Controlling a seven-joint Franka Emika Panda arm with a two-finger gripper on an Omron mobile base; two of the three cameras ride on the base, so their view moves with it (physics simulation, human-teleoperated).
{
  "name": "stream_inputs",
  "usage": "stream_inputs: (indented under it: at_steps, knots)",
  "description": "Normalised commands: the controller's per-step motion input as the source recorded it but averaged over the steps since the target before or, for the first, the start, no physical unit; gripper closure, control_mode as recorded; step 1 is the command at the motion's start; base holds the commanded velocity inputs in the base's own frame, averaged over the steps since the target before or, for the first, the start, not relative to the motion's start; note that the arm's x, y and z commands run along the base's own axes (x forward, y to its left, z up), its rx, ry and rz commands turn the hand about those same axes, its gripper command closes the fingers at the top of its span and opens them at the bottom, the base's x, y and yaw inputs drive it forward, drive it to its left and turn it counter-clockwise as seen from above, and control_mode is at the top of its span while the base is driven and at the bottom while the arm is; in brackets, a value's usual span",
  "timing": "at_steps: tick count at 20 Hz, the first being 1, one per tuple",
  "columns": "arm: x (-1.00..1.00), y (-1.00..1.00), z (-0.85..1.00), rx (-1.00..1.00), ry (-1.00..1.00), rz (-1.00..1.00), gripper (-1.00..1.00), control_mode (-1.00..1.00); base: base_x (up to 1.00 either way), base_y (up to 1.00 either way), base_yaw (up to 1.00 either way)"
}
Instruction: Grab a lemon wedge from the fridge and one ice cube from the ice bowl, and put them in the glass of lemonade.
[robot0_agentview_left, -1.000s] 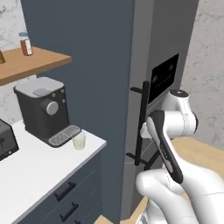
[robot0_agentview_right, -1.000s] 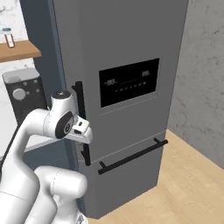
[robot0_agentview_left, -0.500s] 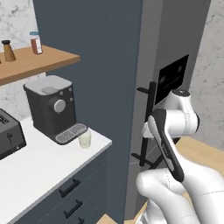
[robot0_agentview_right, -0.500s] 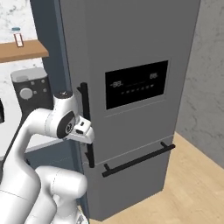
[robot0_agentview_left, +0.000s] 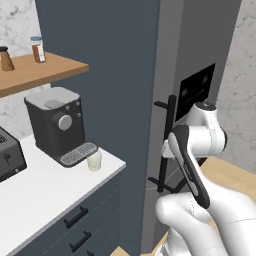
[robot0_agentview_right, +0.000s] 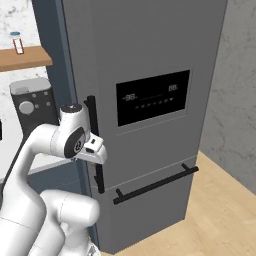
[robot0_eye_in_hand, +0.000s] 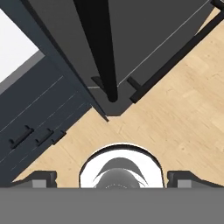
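Blue cabinetry beside tall grey fridge (robot0_agentview_right: 150, 60), doors closed.

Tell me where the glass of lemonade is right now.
The glass of lemonade stands on the white counter in the left base view, just right of the coffee machine's drip tray, near the counter's edge.

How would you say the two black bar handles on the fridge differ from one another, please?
The upper handle stands vertical near the fridge's left edge, while the lower handle runs horizontally across the bottom drawer. The upper handle has the arm's hand right at it; the lower handle has nothing near it. Both are long black bars standing off the grey front on short posts.
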Motion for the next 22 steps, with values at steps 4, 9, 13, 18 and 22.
stream_inputs:
  at_steps: [4, 9, 13, 18, 22]
  knots:
    - [0.00, 0.00, 0.00, 0.00, 0.00, 0.00, -1.00, 1.00, 0.00, 0.00, 0.00]
    - [0.09, 0.00, 0.02, 0.00, -0.02, 0.00, -1.00, -1.00, 0.00, 0.00, 0.00]
    - [0.69, -0.13, 0.15, 0.02, -0.01, 0.09, -1.00, -1.00, 0.00, 0.00, 0.00]
    - [0.84, -0.39, 0.07, 0.07, 0.00, 0.27, -1.00, -1.00, 0.00, 0.00, 0.00]
    - [0.79, -0.29, 0.15, -0.01, 0.00, 0.21, -1.00, -1.00, 0.00, 0.00, 0.00]
